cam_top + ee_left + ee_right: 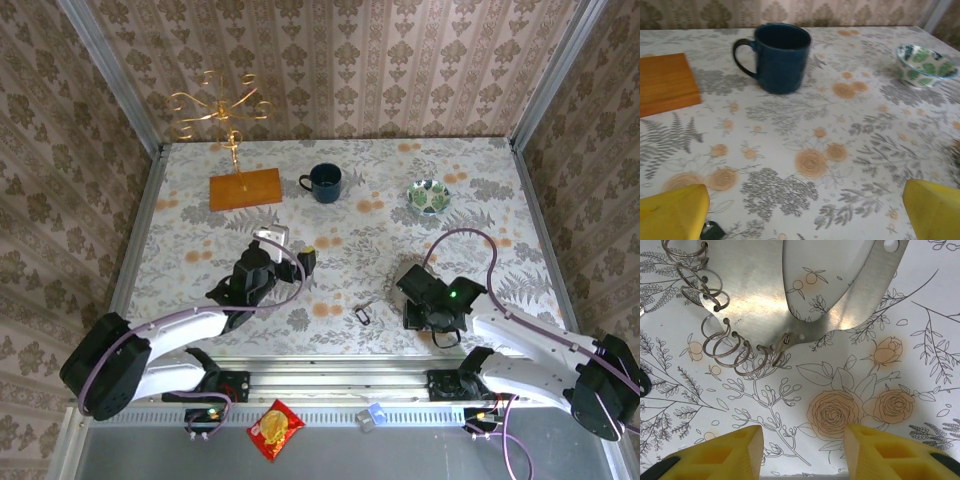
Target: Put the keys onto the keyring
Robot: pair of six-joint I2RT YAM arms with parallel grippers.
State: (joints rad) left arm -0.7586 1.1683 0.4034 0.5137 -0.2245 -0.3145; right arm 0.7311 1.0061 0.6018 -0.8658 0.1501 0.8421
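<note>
Steel keyring, wire coils on a polished clip, lies flat on the desk just ahead of the right fingers, which stand apart around nothing. Facing the blue mug, the left fingers gape wide and empty. If pinched, the thin coils may skid on the smooth floral cover. Damask wallpaper walls the desk in.

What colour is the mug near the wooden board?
The mug is dark blue; the left wrist view shows it best.
</note>
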